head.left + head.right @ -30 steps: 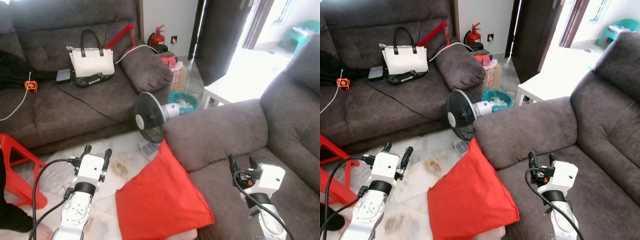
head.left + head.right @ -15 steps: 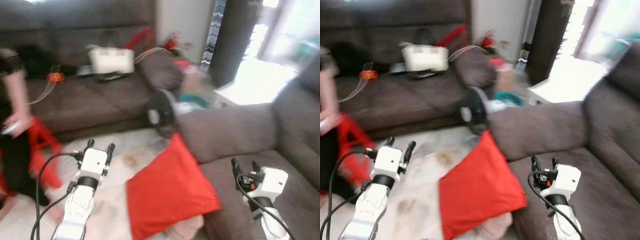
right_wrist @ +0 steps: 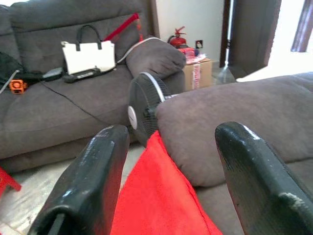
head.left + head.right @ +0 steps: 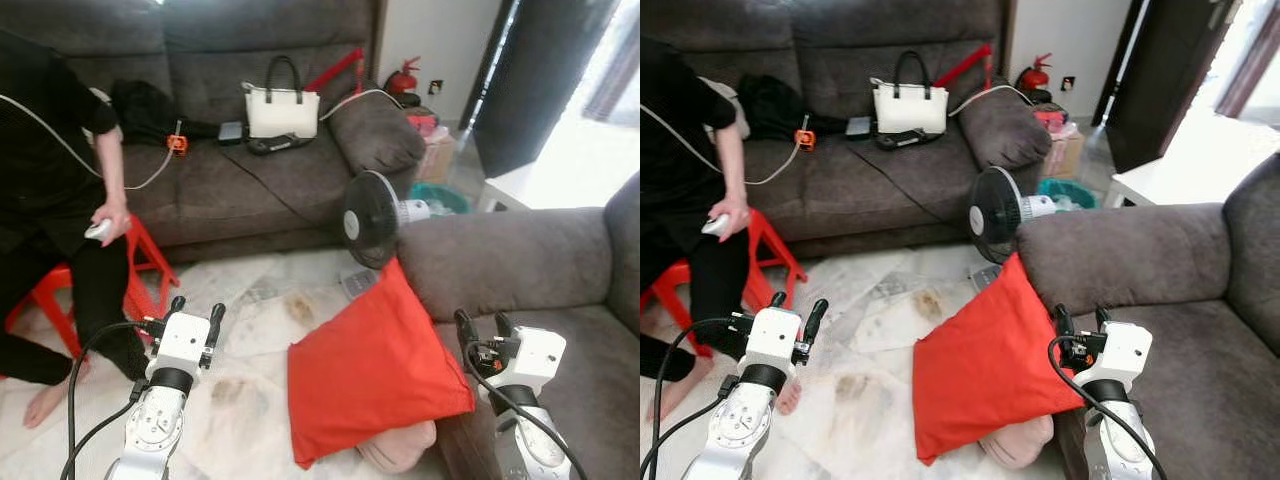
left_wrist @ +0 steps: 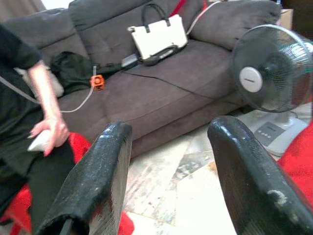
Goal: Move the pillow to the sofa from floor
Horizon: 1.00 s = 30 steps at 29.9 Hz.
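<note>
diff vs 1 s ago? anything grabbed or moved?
The camera and both grippers moved: they swung left, bringing a seated person on a red stool into view. Nothing grabbed. The red pillow still leans against the sofa; left gripper and right gripper stay open and empty.

pale floor [image 4: 270, 300], red pillow [image 4: 370, 375], fan [image 4: 368, 208], red stool [image 4: 140, 262]

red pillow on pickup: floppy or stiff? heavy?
The red pillow looks plump and soft, so it will probably sag around a pinch. Likely light for its size. It leans on the sofa arm, so a push may flop it flat.
</note>
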### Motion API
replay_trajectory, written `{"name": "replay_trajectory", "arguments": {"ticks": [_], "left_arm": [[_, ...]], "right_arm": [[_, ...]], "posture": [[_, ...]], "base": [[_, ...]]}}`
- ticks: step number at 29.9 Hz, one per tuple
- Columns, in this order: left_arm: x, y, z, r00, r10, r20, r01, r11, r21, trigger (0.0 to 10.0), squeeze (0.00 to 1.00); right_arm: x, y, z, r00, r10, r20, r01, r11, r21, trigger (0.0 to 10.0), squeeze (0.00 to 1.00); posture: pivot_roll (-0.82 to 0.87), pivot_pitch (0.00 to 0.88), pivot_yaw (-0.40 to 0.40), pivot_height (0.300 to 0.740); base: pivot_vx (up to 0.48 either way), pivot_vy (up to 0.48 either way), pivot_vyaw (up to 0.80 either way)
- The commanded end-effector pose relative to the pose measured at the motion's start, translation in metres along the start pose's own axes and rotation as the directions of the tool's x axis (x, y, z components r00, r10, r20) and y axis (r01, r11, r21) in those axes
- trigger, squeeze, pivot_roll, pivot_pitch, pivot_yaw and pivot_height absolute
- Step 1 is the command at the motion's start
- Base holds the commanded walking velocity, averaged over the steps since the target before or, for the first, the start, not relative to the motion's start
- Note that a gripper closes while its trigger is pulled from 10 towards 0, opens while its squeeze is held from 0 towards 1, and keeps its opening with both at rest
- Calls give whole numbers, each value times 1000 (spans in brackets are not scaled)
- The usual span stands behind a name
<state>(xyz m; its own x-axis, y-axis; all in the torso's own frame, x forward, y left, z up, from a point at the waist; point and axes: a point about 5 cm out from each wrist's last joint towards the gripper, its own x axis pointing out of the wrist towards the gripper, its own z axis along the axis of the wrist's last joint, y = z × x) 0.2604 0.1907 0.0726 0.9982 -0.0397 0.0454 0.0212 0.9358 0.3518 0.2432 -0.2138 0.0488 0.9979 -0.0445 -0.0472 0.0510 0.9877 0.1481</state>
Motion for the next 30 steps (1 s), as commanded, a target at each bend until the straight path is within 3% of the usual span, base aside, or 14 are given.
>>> {"name": "replay_trajectory", "arguments": {"ticks": [1,9,30], "left_arm": [[3,-1,3,1000,-12,8,12,1000,-6,10000,0],[3,-2,3,1000,-19,7,20,1000,-14,10000,0],[3,-3,2,1000,-30,6,30,999,-14,10000,0]], "right_arm": [[0,-2,1,1000,-10,6,10,1000,-3,10000,0],[0,-3,1,1000,-16,-5,16,1000,-1,10000,0],[1,-5,2,1000,-21,7,21,1000,-18,10000,0]], "posture": [[104,0,-37,740],[102,0,-39,740],[106,0,-40,740]], "base": [[0,0,0],[315,0,-584],[367,0,0]]}}
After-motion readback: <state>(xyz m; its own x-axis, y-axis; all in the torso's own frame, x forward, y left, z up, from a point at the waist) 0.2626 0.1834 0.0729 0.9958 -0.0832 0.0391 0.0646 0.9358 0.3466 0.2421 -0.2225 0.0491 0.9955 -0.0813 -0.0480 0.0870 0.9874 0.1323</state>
